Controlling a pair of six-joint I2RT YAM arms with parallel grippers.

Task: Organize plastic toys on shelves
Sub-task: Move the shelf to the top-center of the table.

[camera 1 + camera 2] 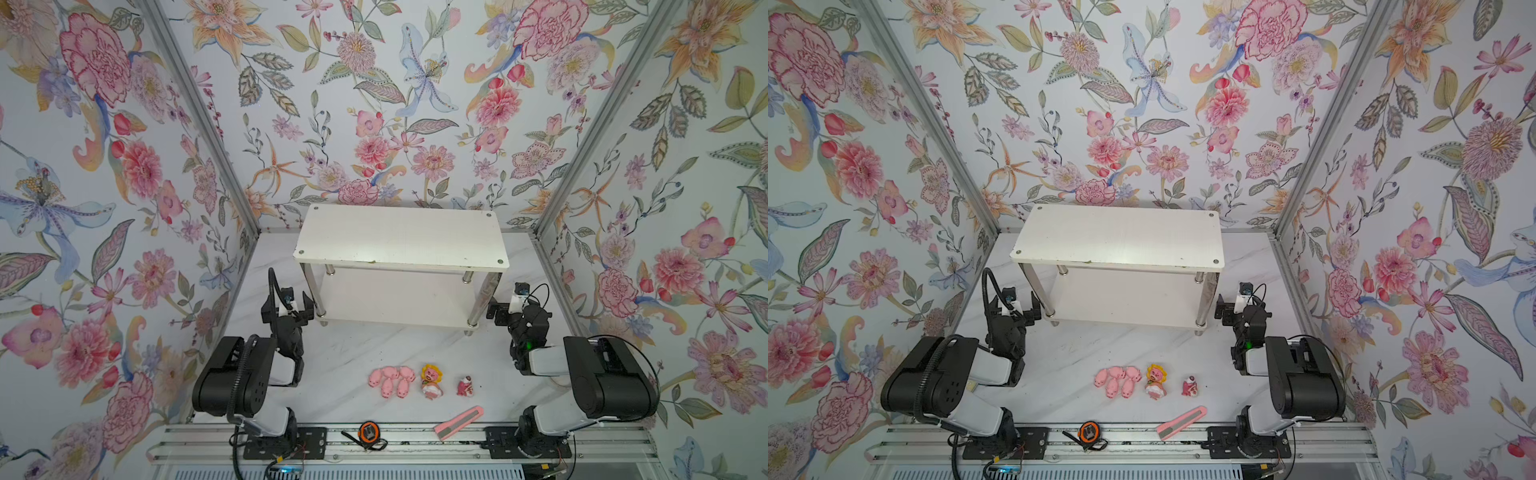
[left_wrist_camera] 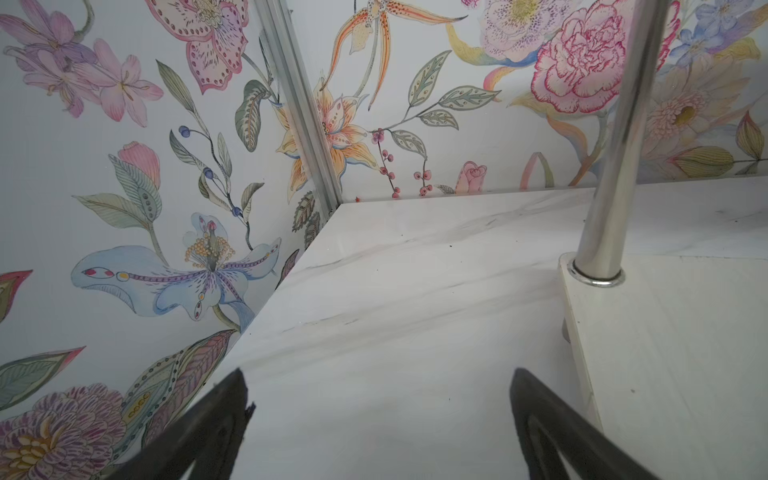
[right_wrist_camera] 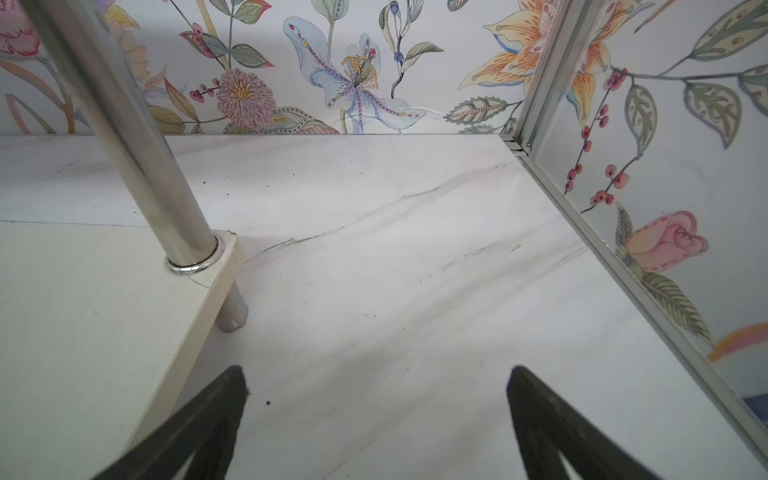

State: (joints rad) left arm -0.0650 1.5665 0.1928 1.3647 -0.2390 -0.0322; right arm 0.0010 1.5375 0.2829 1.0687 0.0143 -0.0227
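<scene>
The shelves (image 1: 399,237) (image 1: 1121,237) stand at the back of the table, both white boards bare. The plastic toys sit in a row near the front: a huddle of pink pigs (image 1: 392,380) (image 1: 1118,380), a yellow-maned figurine (image 1: 431,374) (image 1: 1155,373) with a whitish one (image 1: 432,391) against it, and a red-pink figurine (image 1: 465,386) (image 1: 1190,386). My left gripper (image 1: 287,305) (image 2: 378,386) is open and empty beside the rack's front left leg (image 2: 615,166). Open and empty too, my right gripper (image 1: 517,309) (image 3: 374,382) hovers by the front right leg (image 3: 137,145).
An orange-black tape measure (image 1: 368,432) lies on the front rail (image 1: 415,446). A flat pink-and-grey bar (image 1: 458,422) rests at the table's front edge. Flowered walls (image 1: 124,208) close in the left, right and back sides.
</scene>
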